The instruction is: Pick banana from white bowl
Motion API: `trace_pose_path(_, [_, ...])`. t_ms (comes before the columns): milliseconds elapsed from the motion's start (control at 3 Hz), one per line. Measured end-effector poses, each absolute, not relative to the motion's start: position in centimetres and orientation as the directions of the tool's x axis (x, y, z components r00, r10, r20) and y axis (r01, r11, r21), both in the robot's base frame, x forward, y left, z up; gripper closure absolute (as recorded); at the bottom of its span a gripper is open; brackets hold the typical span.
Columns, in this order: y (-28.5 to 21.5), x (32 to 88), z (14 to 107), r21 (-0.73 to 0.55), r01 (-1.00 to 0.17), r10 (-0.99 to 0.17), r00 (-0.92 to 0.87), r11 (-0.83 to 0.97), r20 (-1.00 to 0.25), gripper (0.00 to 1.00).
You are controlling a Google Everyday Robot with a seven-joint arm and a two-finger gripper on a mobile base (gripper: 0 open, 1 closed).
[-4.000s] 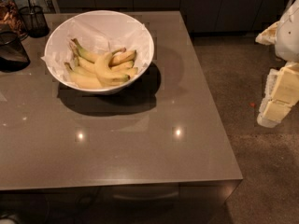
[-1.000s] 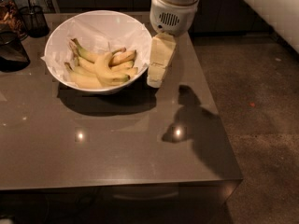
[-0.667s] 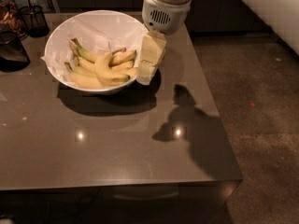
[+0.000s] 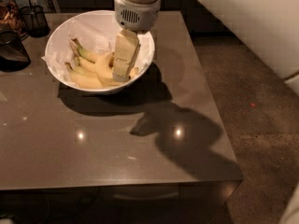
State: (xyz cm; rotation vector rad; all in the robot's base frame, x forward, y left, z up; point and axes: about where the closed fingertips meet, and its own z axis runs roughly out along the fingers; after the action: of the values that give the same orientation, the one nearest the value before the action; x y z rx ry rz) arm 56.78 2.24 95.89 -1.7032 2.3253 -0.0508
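Observation:
A large white bowl (image 4: 60,36) with crumpled white paper lining stands at the back left of the grey table (image 4: 112,139). Several yellow bananas (image 4: 93,71) lie in it. My gripper (image 4: 121,71) hangs from the white wrist over the right half of the bowl, its cream fingers pointing down above the bananas. It hides the bananas under it.
A dark wire-mesh cup (image 4: 35,20) and a dark glass vessel (image 4: 10,50) stand at the far left beside the bowl. The table's right edge drops to a speckled floor (image 4: 261,125). The arm's shadow falls across the table's middle.
The gripper has swung in from the right of the table and moved left over the bowl's rim to above the bananas.

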Motion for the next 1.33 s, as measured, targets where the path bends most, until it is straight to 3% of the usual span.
trace_pose_path(667, [6.8, 57.7, 93.9, -0.096, -0.961, -0.955, -0.24, 0.259, -0.177, 0.0])
trace_pose_path(1000, [7.6, 58.3, 93.2, -0.06, -0.962, -0.95, -0.251, 0.266, -0.188, 0.09])
trace_pose_path(1333, [8.0, 58.9, 92.8, -0.029, -0.96, -0.942, -0.267, 0.279, -0.201, 0.26])
